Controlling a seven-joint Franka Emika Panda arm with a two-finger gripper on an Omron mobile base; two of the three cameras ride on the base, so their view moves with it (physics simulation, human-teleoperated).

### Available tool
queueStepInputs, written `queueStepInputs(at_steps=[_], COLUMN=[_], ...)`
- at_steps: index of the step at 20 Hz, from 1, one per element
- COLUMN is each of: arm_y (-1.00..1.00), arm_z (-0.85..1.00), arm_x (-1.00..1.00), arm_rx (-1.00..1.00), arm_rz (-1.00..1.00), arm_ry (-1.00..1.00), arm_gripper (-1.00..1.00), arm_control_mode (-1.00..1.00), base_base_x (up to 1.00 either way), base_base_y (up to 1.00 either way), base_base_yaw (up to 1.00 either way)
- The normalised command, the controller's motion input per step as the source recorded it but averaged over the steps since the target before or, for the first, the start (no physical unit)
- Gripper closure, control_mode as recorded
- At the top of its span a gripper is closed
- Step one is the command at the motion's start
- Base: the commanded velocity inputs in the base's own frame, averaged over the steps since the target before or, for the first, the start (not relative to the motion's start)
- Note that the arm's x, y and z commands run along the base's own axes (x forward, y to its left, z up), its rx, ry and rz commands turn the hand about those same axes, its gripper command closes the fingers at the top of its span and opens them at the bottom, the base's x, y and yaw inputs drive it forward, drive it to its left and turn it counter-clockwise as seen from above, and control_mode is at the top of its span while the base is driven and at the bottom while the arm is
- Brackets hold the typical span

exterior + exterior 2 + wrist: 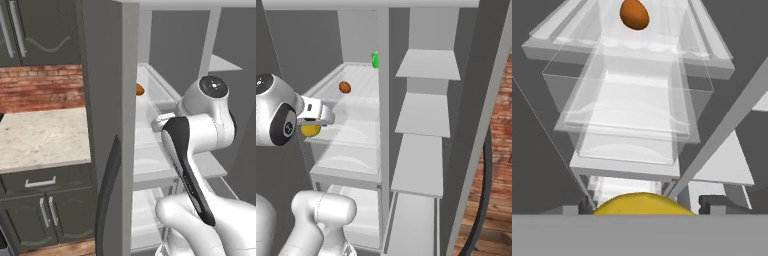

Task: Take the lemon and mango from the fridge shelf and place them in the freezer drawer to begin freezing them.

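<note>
The gripper is grasping the lemon between its 2 widely spread fingers, in the air in front of the fridge's clear bins. Farther back, the mango is lying near the middle of the fridge shelf.

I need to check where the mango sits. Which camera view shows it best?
The hand view: the mango shows largest and unblocked on the fridge shelf. The right base view shows it small but whole. In the left base view the fridge wall hides most of it.
</note>
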Motion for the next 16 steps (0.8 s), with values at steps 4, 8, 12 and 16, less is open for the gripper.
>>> queueStepInputs(at_steps=[4,8,12,16], arm_y=[0.0,0.0,0.0,0.0], arm_z=[0.0,0.0,0.0,0.0], arm_x=[0.0,0.0,0.0,0.0], arm_rx=[0.0,0.0,0.0,0.0], arm_rz=[0.0,0.0,0.0,0.0], arm_ry=[0.0,0.0,0.0,0.0], arm_gripper=[1.0,1.0,1.0,1.0], arm_control_mode=[1.0,1.0,1.0,1.0], base_base_x=[-0.65,-0.66,-0.51,-0.35], base_base_y=[0.0,0.0,0.0,0.0], base_base_yaw=[-0.05,-0.12,-0.2,-0.29])
